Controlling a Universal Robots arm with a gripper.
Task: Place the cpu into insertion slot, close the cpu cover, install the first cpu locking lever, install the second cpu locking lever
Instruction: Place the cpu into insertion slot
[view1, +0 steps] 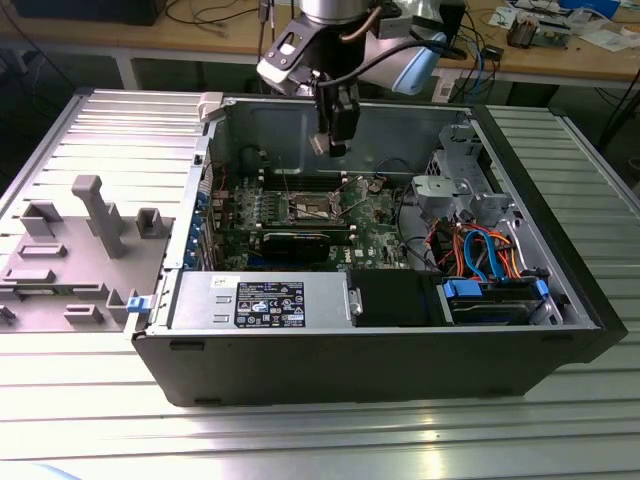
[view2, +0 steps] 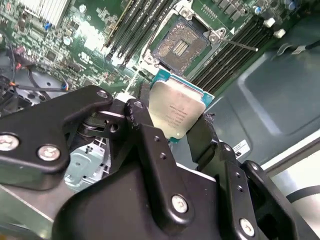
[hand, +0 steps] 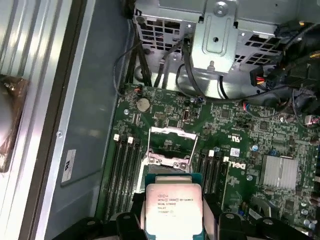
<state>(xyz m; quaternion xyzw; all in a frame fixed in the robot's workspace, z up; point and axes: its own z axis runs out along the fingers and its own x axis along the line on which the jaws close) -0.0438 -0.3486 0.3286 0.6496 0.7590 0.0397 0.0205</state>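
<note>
Ribbed metal table up front, open PC case lying on it with its side off, so the motherboard faces up for top-down access. Gripper hangs over the case, above the insertion slot and well apart from it. Can't make out the chip from this angle.

Second wrist view: gripper jaws clamped on the cpu, pinching two opposite edges with the metal top toward the camera. I'd say the edge grip is there to keep the pads off the underside contacts. Insertion slot lies beyond, contact field bare, nothing seated.

First wrist view: cpu is up in the air, short of the insertion slot, squared up to it and roughly parallel to the board, which reads as pre-alignment for a straight drop. Silvery frame on the slot's drive-cage side is likely the cpu cover swung open, clear of the recess. Memory slots flank the socket on both sides, so little sideways room.
</note>
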